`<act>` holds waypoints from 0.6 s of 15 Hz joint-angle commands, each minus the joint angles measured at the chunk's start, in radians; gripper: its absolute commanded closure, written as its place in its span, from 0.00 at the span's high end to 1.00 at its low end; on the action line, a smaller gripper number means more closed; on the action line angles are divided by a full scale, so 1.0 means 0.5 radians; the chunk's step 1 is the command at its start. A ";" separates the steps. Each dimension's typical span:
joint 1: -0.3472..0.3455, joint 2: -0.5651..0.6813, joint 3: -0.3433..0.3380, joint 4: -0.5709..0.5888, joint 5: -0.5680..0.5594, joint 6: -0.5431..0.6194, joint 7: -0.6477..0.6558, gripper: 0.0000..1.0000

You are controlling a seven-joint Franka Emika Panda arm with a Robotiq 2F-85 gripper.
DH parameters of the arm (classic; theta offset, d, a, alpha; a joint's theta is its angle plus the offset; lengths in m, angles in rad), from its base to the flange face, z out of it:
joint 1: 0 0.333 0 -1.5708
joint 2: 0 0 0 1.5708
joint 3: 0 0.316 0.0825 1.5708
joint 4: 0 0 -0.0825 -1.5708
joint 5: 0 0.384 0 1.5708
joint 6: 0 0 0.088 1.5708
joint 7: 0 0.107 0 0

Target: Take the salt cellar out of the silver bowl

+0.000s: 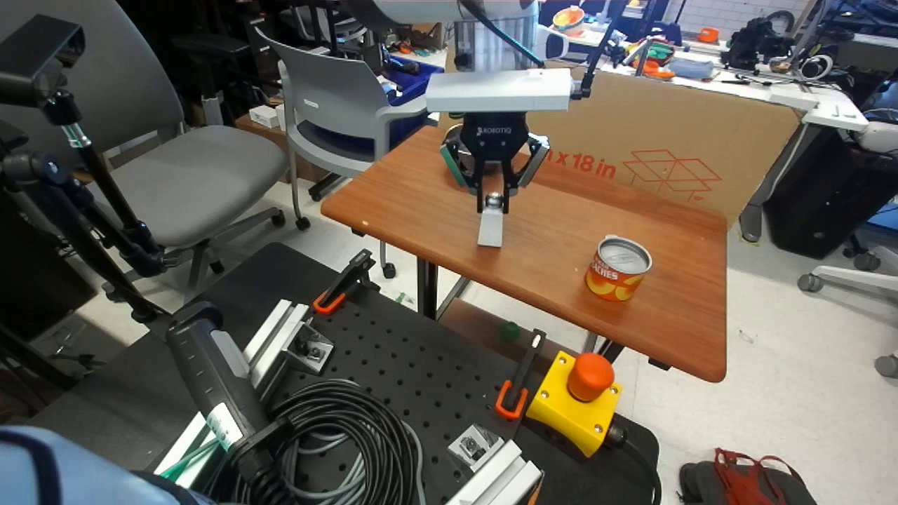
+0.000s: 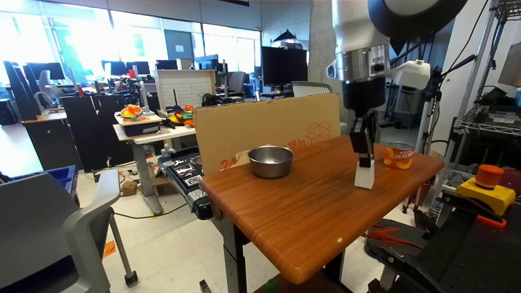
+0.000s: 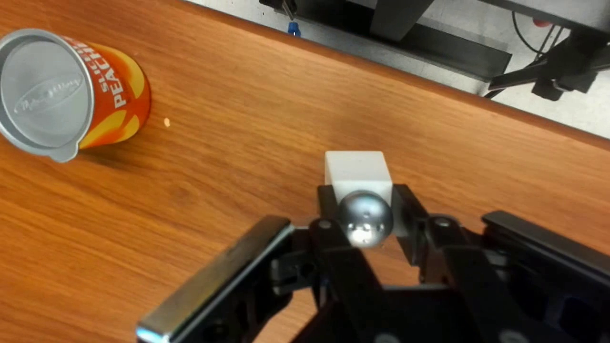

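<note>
White salt cellar [image 1: 490,230] out of the silver bowl [image 2: 266,170], held nr its top by the gripper [image 1: 494,207], fingers snug either side; can't tell if base touches table [image 1: 561,231]. Long edge close by; bare wood btwn it & peach can [image 1: 616,278], also twd bowl.

Robot arm [image 2: 354,40]: smooth white casing [image 2: 352,18], polished silver band [image 2: 363,63] and black cylindrical collar [image 2: 363,94]. A white, box-like housing [image 1: 499,90] has squared edges; a dark cable [image 1: 504,38] with a teal stretch crosses the band. The black claw [image 1: 493,203] is lettered ROBOTIQ in pale capitals [image 1: 494,131]; its outer links [image 1: 453,167] show green and silvery faces, and its slim linkages [image 3: 352,271] carry small round screw heads [image 3: 325,224], visible in the wrist view.
</note>
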 commanded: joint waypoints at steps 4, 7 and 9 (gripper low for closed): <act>0.010 -0.073 -0.027 -0.131 -0.059 0.140 0.079 0.80; -0.015 -0.214 -0.002 -0.180 0.046 0.149 0.012 0.99; -0.031 -0.371 0.035 -0.188 0.229 0.113 -0.070 1.00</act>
